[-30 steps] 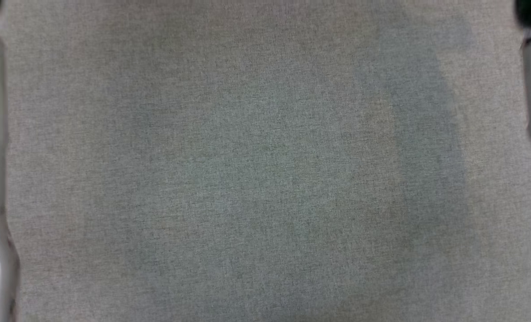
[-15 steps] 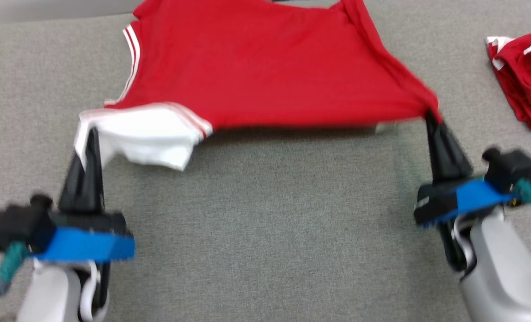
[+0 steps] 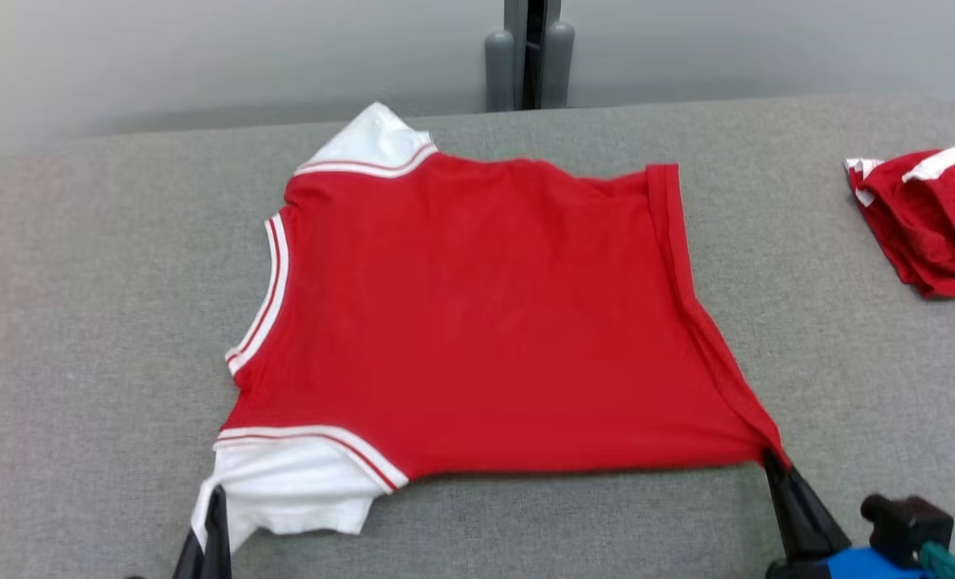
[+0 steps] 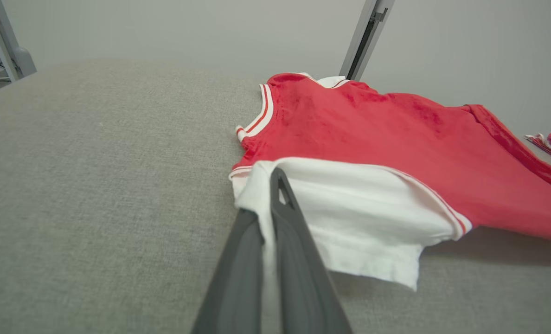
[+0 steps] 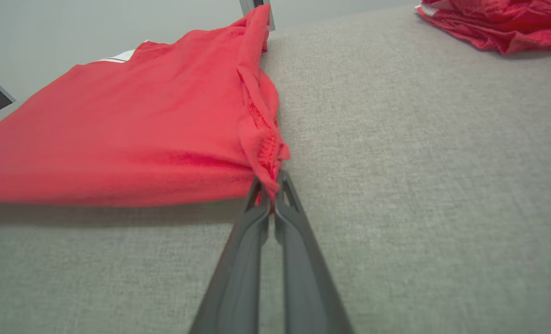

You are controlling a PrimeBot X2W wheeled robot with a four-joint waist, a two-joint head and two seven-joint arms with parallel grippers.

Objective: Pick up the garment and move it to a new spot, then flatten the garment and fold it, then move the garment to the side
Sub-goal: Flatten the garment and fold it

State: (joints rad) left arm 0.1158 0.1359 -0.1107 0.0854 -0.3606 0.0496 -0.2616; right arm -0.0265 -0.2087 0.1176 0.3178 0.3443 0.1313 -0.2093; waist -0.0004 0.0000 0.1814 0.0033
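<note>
Both grippers are clamped on the garment (image 3: 477, 322) — the left gripper (image 3: 217, 503) has its fingers pressed together on the white sleeve (image 3: 293, 482) at the near left corner, and the right gripper (image 5: 270, 185) pinches the red hem corner at the near right. I see the shirt spread across the middle of the grey padded table (image 3: 84, 322), its near edge raised a little over a shadow. A crumpled red bundle (image 3: 936, 217) lies at the far right — well apart.
</note>
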